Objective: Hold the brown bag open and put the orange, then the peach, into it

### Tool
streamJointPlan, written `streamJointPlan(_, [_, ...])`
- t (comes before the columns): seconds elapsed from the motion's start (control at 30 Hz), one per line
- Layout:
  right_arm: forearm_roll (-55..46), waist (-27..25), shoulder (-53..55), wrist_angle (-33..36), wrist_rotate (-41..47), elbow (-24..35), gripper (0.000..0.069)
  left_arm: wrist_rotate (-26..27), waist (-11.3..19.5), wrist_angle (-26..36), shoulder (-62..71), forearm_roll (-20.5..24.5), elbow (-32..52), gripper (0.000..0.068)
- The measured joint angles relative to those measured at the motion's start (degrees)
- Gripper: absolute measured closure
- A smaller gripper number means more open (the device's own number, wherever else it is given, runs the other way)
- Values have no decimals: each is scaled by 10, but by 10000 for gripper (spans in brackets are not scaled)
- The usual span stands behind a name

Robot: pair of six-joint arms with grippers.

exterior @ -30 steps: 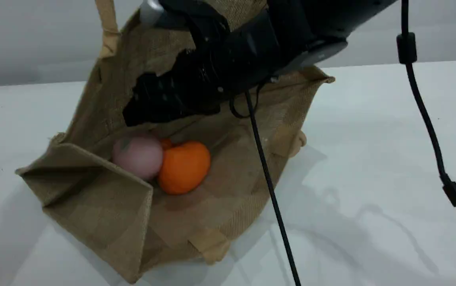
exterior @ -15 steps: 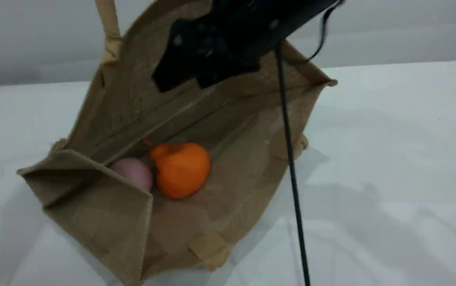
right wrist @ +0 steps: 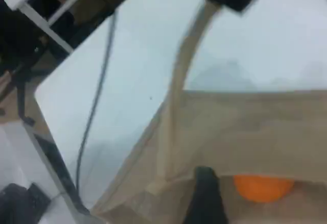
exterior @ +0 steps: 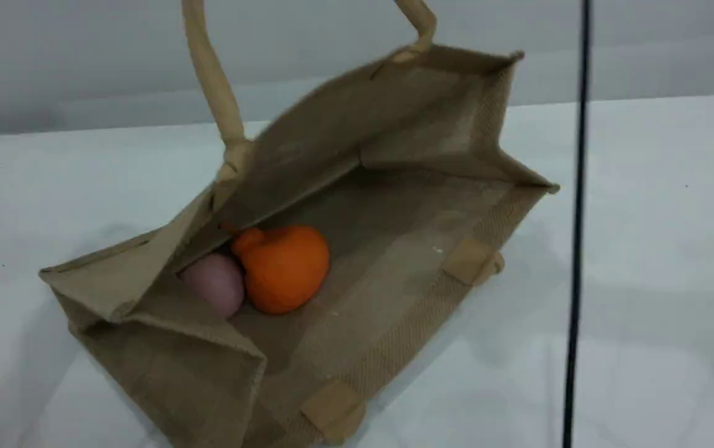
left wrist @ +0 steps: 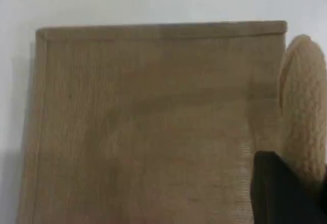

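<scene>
Brown bag [exterior: 394, 186] on white table [exterior: 643, 218] — coarse woven jute, boxy, mouth gaping toward camera, far wall pulled up by its beige rope handle [exterior: 214, 93]. Inside on the bag floor: orange [exterior: 285, 267], knobby-topped, touching the peach [exterior: 215, 283], dull pink and round, at its left. Left gripper [left wrist: 281, 193] clamped on the handle in the left wrist view. Right gripper [right wrist: 204, 198] above the bag rim — jaw spread not discernible, nothing held. Two thin black cables [exterior: 578, 218] hanging.
</scene>
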Motion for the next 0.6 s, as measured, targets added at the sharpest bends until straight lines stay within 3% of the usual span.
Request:
streamJointPlan(0.17, [0, -55, -41, 60, 34, 0, 219, -27, -8, -1, 46, 0, 0, 603])
streamJointPlan(0.37, [-27, -94, -98, 131, 34, 0, 219, -18, -35, -1, 79, -26, 0, 577])
streamJointPlan(0.47, [-32, -99, -131, 138, 50, 0, 220, 5, -43, 0, 87, -50, 0, 514])
streamJointPlan(0.6, [-64, -99, -186, 138, 70, 0, 220, 18, -52, -1, 95, -94, 0, 374])
